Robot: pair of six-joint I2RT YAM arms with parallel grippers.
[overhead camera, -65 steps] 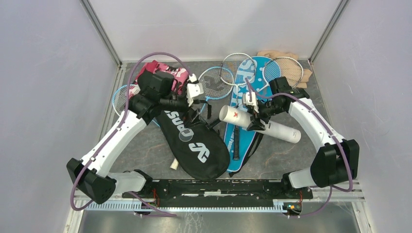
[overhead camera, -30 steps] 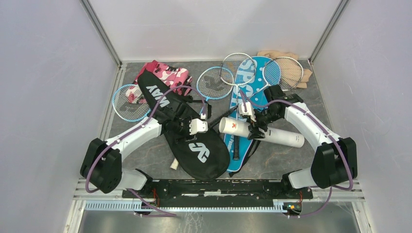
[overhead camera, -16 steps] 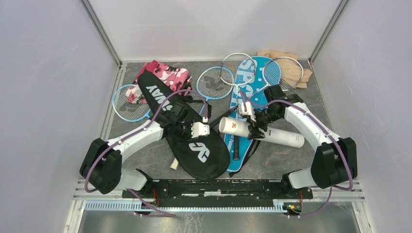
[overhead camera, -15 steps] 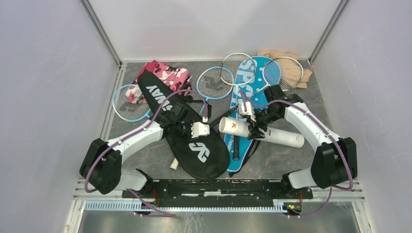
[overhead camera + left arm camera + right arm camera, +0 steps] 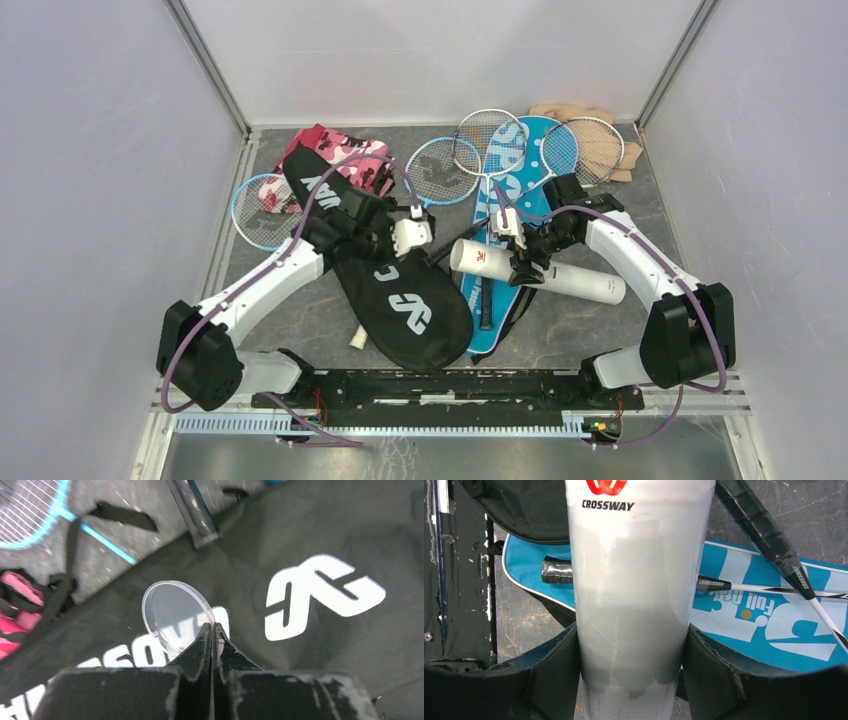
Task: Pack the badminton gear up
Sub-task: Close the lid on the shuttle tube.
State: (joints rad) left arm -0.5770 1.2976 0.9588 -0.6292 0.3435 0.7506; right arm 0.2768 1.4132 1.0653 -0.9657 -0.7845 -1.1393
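Observation:
My left gripper [image 5: 213, 626] is shut, pinching the rim of a clear round lid [image 5: 170, 612] just above the black "CROSSWAY" racket cover [image 5: 320, 555]. From above, that gripper [image 5: 412, 235] hovers over the cover's middle [image 5: 400, 300]. The long white tube [image 5: 634, 570] is held up above the blue "SPORT" cover [image 5: 764, 625], and my right gripper [image 5: 631, 630] is shut on it, one finger on each side. In the top view the tube [image 5: 575, 280] points left, its open end near the left gripper. Blue rackets [image 5: 262, 215] and silver rackets [image 5: 487, 140] lie at the back.
A pink-and-white camouflage cloth [image 5: 340, 150] lies at the back left under the black cover's end. A beige cloth [image 5: 600, 125] sits in the back right corner. A black racket handle [image 5: 764, 535] crosses the blue cover. Grey walls enclose the table.
The left gripper has come down and shut on the clear lid, over the black cover. The right arm and the tube have stayed still.

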